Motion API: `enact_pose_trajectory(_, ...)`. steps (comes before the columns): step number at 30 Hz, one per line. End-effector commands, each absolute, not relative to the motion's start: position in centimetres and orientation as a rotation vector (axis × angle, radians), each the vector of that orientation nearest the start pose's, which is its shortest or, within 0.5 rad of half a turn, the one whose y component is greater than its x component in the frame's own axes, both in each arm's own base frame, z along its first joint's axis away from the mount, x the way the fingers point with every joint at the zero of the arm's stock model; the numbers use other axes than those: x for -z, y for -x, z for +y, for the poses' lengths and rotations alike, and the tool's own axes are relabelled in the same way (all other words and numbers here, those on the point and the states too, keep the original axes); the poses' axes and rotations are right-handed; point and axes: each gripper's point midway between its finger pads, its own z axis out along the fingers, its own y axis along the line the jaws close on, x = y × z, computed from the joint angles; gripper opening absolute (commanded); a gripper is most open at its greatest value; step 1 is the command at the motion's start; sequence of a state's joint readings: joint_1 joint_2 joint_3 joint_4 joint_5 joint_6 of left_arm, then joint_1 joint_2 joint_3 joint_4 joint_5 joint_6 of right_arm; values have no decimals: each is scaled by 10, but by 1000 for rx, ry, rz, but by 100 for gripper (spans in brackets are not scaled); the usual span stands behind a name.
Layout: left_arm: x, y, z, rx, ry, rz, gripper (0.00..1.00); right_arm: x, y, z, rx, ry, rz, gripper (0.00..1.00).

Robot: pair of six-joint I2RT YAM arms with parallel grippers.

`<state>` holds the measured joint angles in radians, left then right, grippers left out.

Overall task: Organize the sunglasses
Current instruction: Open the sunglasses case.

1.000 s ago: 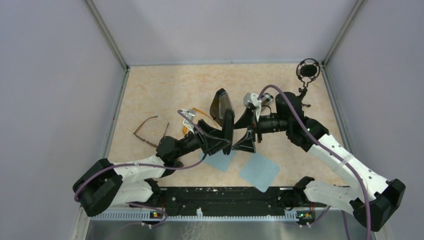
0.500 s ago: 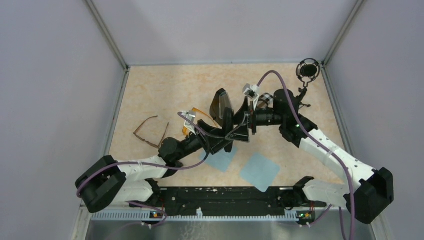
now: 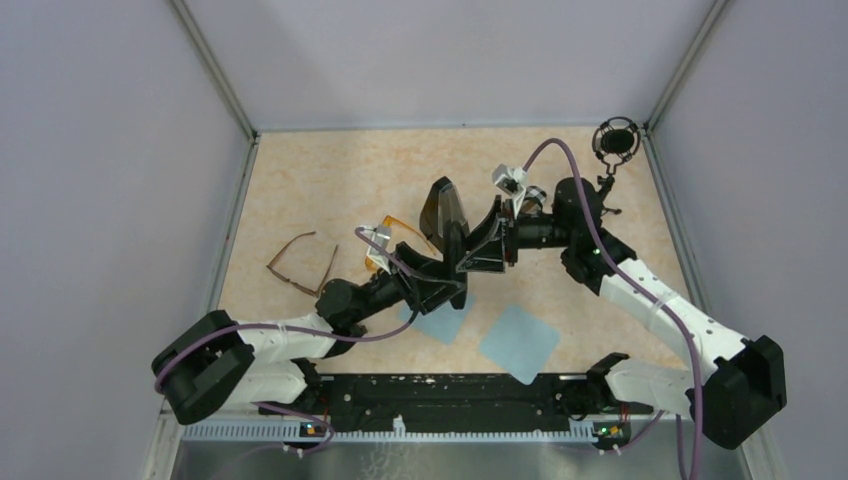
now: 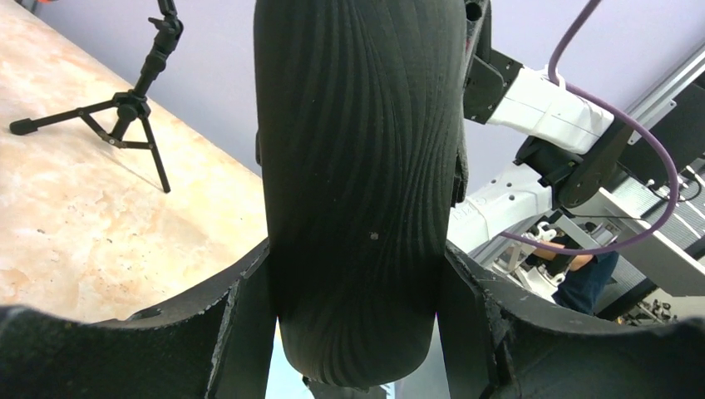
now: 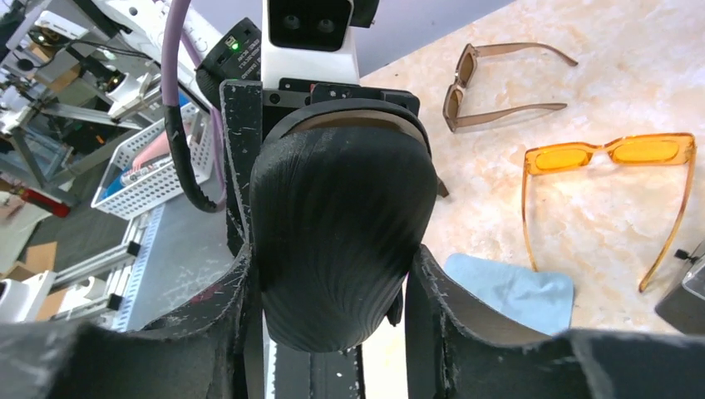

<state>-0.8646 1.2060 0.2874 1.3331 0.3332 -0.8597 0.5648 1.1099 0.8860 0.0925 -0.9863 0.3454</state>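
A black ribbed case [image 3: 455, 235] is held up over the table's middle, its flap [image 3: 441, 203] nearly shut. My left gripper [image 3: 452, 264] is shut on it, and the case [image 4: 357, 166] fills the gap between the fingers. From the other side my right gripper [image 3: 480, 245] closes on the same case [image 5: 341, 224], with both fingers against its sides. The amber-lensed sunglasses [image 5: 611, 154] lie unfolded on the table [image 3: 320, 180], partly hidden behind the left arm in the top view [image 3: 397, 226]. The brown thin-framed sunglasses [image 3: 300, 262] lie further left [image 5: 490, 83].
Two light blue cloths [image 3: 440, 322] [image 3: 518, 343] lie near the front edge. A small black tripod [image 3: 613, 148] stands in the back right corner. A dark object [image 5: 686, 291] shows at the right wrist view's edge.
My right gripper moved slightly toward the table's back, onto the black case, and its jaws narrowed around it. The left arm kept holding the case nearly still.
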Motion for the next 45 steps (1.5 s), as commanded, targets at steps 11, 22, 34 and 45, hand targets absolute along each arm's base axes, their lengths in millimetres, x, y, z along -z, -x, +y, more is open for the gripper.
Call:
enact_pose_trajectory(11, -275, -170, -301, 1456, -350, 1410, 53, -290, -123, 280, -1551, 1376, 1292, 0)
enact_pose_trajectory(22, -286, -132, -303, 1835, -376, 1309, 0, -310, -94, 268, -1632, 1528, 1067, 0)
enact_pose_trajectory(34, -299, -116, -310, 2143, -535, 1224, 0, -328, -48, 249, -1765, 1649, 848, 0)
enact_pose_trajectory(45, -304, -102, -319, 2207, -755, 1234, 0, -331, -40, 244, -1672, 1667, 716, 1)
